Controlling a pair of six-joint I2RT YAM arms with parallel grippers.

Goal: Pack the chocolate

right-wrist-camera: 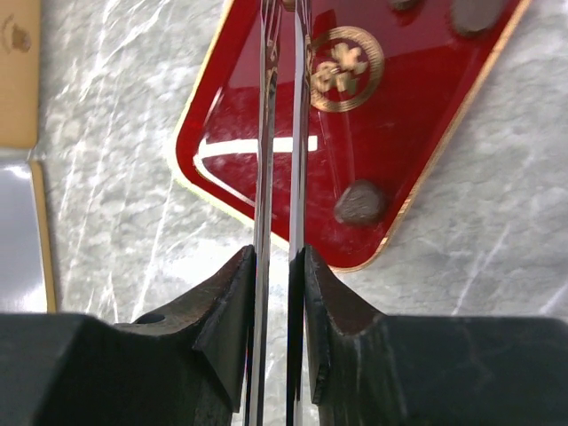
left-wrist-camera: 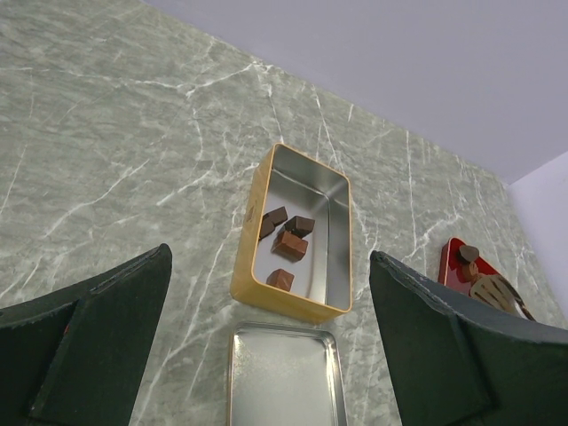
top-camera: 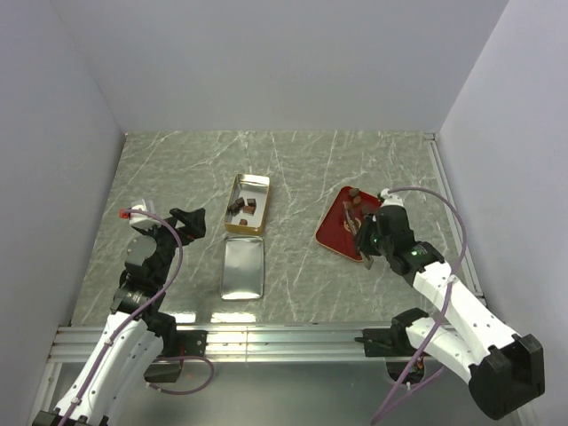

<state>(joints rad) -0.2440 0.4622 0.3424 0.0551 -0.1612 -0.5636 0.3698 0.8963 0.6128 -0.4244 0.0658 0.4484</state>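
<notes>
Chocolate (left-wrist-camera: pixel 289 245): several chunks in gold tin (left-wrist-camera: pixel 246 253) ahead of spread-open left gripper (top-camera: pixel 189 220), others on red tray (right-wrist-camera: pixel 240 106) just beyond right gripper (right-wrist-camera: pixel 275 257) clamped on tongs (right-wrist-camera: pixel 264 133); best taken with tips astride one chunk, squeezed gently, lifted level.

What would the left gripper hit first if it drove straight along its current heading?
Can't be told, as depth and height are unclear. The gold tin is centred between the open left gripper's fingers. The lid lies flat nearer and lower.
</notes>
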